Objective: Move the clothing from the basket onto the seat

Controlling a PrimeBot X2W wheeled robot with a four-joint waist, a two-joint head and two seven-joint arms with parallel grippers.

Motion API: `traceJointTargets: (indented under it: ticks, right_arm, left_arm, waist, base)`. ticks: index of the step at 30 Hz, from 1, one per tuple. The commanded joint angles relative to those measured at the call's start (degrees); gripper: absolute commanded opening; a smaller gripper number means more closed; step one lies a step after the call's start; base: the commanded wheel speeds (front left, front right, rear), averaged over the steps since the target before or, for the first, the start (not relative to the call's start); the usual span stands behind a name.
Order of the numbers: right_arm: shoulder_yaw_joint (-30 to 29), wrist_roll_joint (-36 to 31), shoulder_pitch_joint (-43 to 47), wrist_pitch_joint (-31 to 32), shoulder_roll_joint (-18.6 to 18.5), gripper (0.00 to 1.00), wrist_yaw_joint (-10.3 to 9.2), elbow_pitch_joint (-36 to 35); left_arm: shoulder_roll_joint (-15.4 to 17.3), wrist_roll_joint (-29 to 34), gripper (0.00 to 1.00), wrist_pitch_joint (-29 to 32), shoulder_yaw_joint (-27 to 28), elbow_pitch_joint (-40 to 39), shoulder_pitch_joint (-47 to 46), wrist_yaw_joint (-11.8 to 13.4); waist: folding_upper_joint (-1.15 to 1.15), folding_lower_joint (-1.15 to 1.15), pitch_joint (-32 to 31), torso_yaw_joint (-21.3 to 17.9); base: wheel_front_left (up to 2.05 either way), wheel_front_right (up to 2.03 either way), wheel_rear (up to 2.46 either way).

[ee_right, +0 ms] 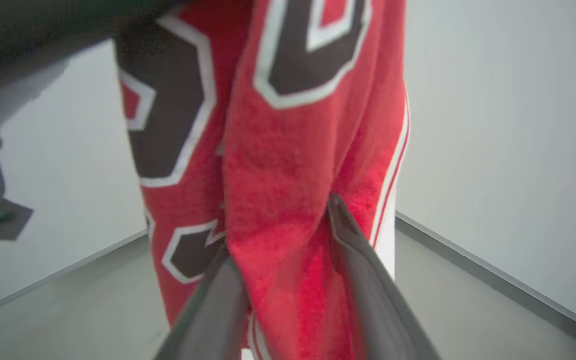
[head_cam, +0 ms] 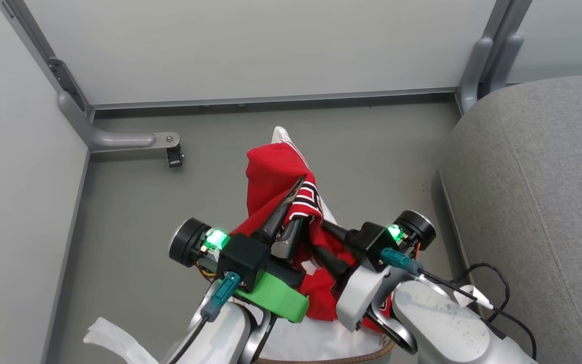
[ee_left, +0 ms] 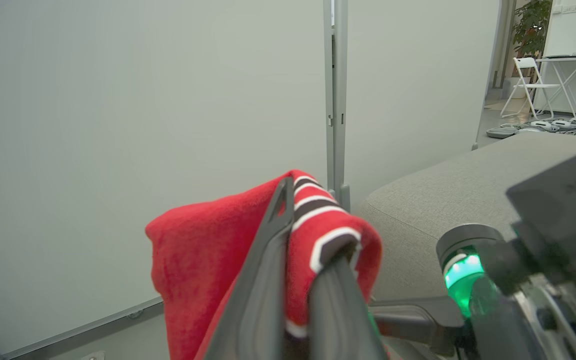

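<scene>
My left gripper (head_cam: 297, 205) is pinching a fold of the red jersey (head_cam: 273, 169). The two fingers are pressed onto the cloth with no gap I can see. In the left wrist view the left gripper (ee_left: 313, 220) has the jersey (ee_left: 203, 250) bunched over the fingertips (ee_left: 280, 210), red on one side and black-and-white striped lettering on the other.

My right gripper (head_cam: 321, 241) is closing on the same jersey, lower down and to the right of the left one. In the right wrist view the right gripper (ee_right: 280, 225) has a thick red fold between its fingers (ee_right: 363, 280), and the jersey (ee_right: 288, 150) hangs above them with big black letters edged in white.

The jersey is held up in a peak between both grippers, over the basket (head_cam: 334, 359). Its brown woven rim and white liner (head_cam: 311, 339) show at the bottom edge of the head view. The lower red cloth sits over the liner, but I can't tell if it touches.

The grey seat (head_cam: 533, 202) is off to my right, apart from the jersey, and none of the cloth is on it. In the left wrist view the seat (ee_left: 468, 200) is beyond the jersey.

The grey floor (head_cam: 372, 151) runs ahead to white wall panels (head_cam: 250, 45). A green light (head_cam: 216, 237) glows on my left wrist.
</scene>
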Motion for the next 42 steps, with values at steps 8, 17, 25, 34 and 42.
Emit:
traceJointTargets:
  ticks: [8, 17, 25, 34, 42]
  right_arm:
    - [-6.3, 1.7, 2.8, -0.1, 0.2, 0.0, -0.05, -2.7]
    - [-15.4, 3.1, 6.2, -0.1, -1.5, 0.0, -0.05, -8.1]
    - [-22.1, 3.7, 7.8, -0.1, -3.1, 0.0, -0.05, -12.8]
    - [-31.0, 3.0, 3.9, -0.1, -5.9, 0.0, -0.05, -15.1]
    - [-39.0, -1.0, -8.2, -0.1, -12.9, 0.0, -0.05, -10.0]
  left_arm:
    - [0.1, 0.9, 1.0, -0.1, 0.9, 2.3, 1.1, 0.1]
    - [0.1, 2.6, 1.0, -0.1, 3.2, 4.2, 2.1, -0.8]
    - [0.1, 2.8, 1.0, -0.1, 4.3, 5.2, 1.8, -1.0]
    - [0.2, 4.3, 1.0, -0.1, 5.1, 6.4, 0.0, -1.8]
    - [0.2, 7.2, 1.0, -0.1, 5.7, 7.8, -3.3, -2.9]
  waist:
    - [0.0, 0.0, 0.2, -4.1]
    - [0.0, 0.0, 1.5, -16.8]
    - [0.0, 0.0, 3.6, -27.5]
    - [0.0, 0.0, 7.8, -33.1]
    - [0.0, 0.0, 15.1, -30.1]
  base:
    - [0.0, 0.0, 0.0]
    - [0.0, 0.0, 0.0]
    - [0.0, 0.0, 0.0]
    - [0.0, 0.0, 0.0]
    - [0.0, 0.0, 0.0]
